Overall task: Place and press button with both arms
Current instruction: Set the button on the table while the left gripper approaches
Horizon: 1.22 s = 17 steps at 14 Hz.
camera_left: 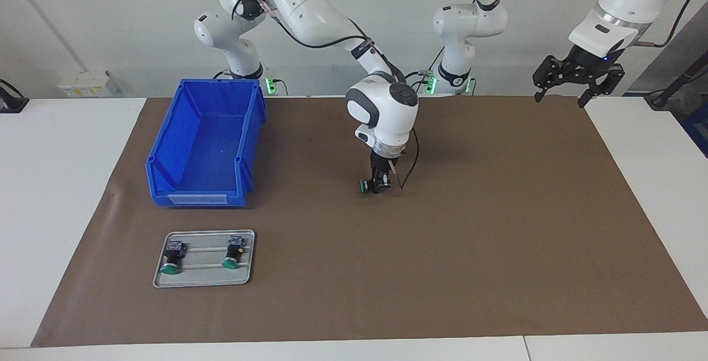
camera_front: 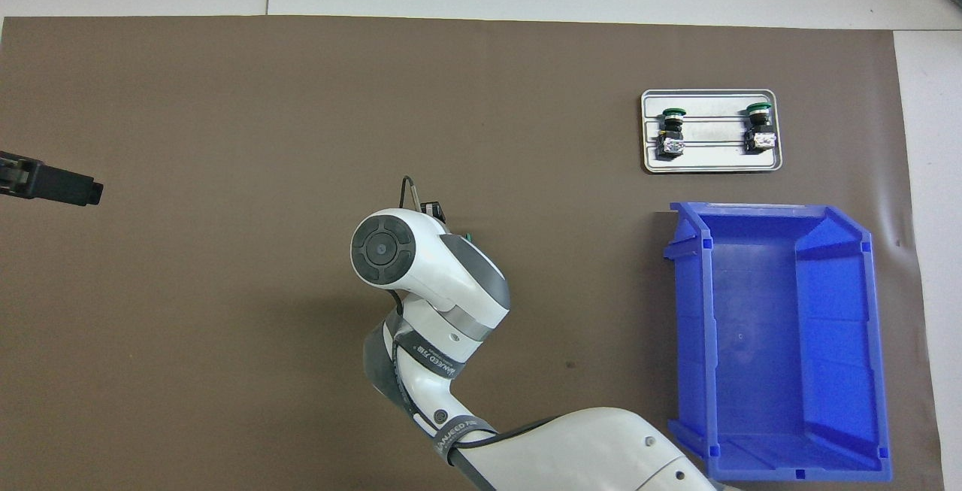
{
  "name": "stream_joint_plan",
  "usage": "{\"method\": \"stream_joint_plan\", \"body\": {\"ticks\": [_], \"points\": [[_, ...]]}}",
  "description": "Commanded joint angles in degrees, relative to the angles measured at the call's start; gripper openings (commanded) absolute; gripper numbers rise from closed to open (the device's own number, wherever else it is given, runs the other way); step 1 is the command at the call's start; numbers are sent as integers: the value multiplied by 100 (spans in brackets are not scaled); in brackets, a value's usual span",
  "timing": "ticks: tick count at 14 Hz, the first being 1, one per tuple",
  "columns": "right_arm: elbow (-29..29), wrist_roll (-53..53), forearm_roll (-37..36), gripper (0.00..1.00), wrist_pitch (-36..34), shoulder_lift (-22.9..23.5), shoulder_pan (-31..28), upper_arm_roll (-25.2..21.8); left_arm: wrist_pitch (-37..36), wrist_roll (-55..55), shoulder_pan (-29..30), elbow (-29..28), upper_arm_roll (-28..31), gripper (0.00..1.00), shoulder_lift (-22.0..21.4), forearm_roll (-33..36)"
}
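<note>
The right arm's black claw gripper (camera_left: 378, 184) is gripping a small green-capped push-button switch (camera_left: 363, 186) low over the middle of the brown paper mat (camera_left: 498, 228), its cap pointing sideways. The left arm's black claw gripper (camera_left: 578, 76) is waiting open, raised over the mat's edge. Two like buttons are lying on the grey metal tray (camera_left: 203, 279), beside the blue plastic bin (camera_left: 204, 142).

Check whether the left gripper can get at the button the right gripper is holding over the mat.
Probably yes: the left gripper hangs open, with bare mat between it and the button.
</note>
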Motion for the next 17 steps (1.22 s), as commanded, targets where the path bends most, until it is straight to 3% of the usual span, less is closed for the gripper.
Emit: {"method": "stream_joint_plan", "body": {"ticks": [1,3,4,8,13,17], "points": [[-289,179,-152,51,167,-191,75,-1,379,386,-46,-295,-41,100,-212,-128],[-263,170,-169,74,167,-191,76,-1,625,509,-238,-295,-33,100,-177,-181],[-245,127,-187,100,141,-191,76,-1,652,727,-274,-295,-41,100,-160,-190],[-183,-591,-371,100,62,-445,-38,-1,810,1527,-537,-268,-41,100,-11,-542],[-499,-2278,-292,100,-87,-1526,-871,-1,977,2530,-827,-295,-41,100,139,-551],[-544,-4649,-205,100,-360,-1913,-1741,-1,1425,2934,-1372,-637,-41,100,157,-551]]}}
